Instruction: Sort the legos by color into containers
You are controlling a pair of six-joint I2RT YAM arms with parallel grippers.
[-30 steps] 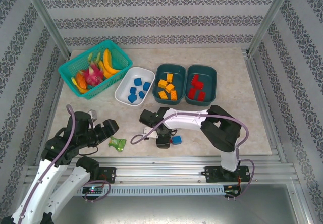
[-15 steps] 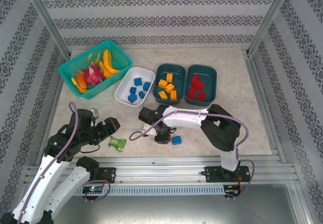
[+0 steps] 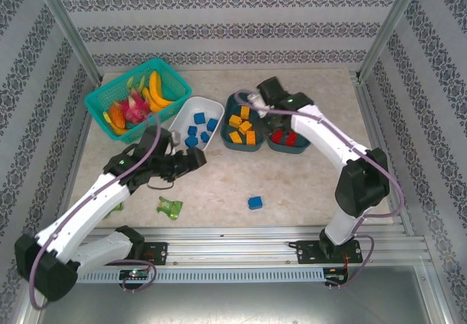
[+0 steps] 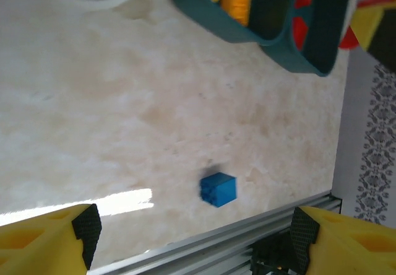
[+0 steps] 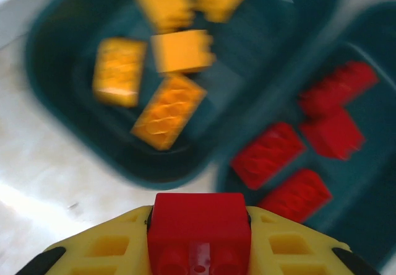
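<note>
- The right hand (image 5: 199,241) is narrowed on a red lego (image 5: 199,222), clamped between its yellow fingers (image 5: 102,250) with the studs facing the wrist camera.
- From above, this hand hangs over the far end of the two teal tubs, about where they meet.
- The middle teal tub (image 3: 241,147) holds orange legos (image 5: 168,111) (five show in the right wrist view, blurred).
- The right teal tub (image 3: 288,150), touching or nearly touching the middle one, holds red legos (image 5: 272,154); the right arm crosses over part of it.
- The white tub (image 3: 211,103), left of the teal pair, holds blue legos (image 3: 197,130).
- The left hand (image 3: 191,158) sits above the worktop (image 3: 306,185) just near of the white tub, its fingers spread wide.
- One blue lego (image 3: 254,202) lies alone on the worktop, near the front rail and well apart from every tub; in the left wrist view it sits on the surface ahead of the open fingers, touching neither.
- A green packet (image 3: 170,207) lies on the worktop left of that blue lego.
- A teal lattice basket (image 3: 162,114) with toy fruit stands at the far left.
</note>
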